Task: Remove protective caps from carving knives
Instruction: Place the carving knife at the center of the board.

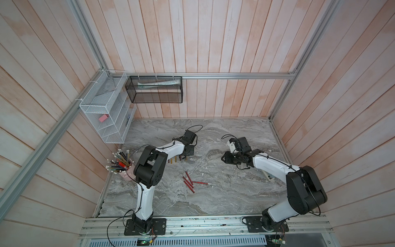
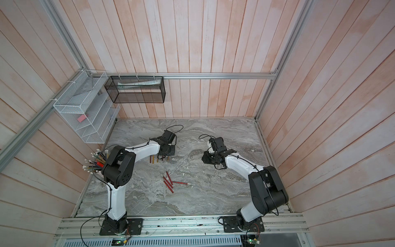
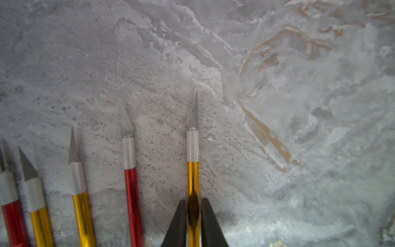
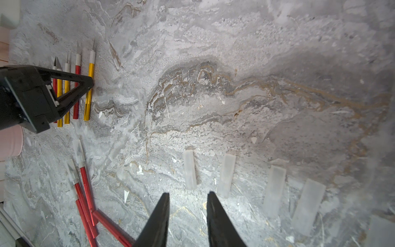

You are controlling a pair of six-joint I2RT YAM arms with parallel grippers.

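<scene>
Several carving knives (image 3: 132, 188) with bare grey blades lie side by side in a row (image 4: 77, 85), red and yellow handled. My left gripper (image 3: 193, 203) straddles the handle of the end yellow knife (image 3: 193, 175), jaws barely apart, a sliver of table showing on each side. In both top views it reaches down over this row (image 1: 184, 157) (image 2: 163, 157). More red knives (image 1: 188, 182) (image 2: 168, 181) lie in a loose heap mid-table, two with protective caps (image 4: 78, 153) on. Several removed caps (image 4: 189, 170) lie in a line just ahead of my right gripper (image 4: 188, 193), which is open and empty (image 1: 224, 159).
A pink cup of pencils (image 1: 126, 169) stands at the table's left edge, close behind my left arm. A white wire rack (image 1: 106, 115) and a black mesh basket (image 1: 154, 89) hang on the walls. A small white object (image 1: 269, 177) lies beside my right arm.
</scene>
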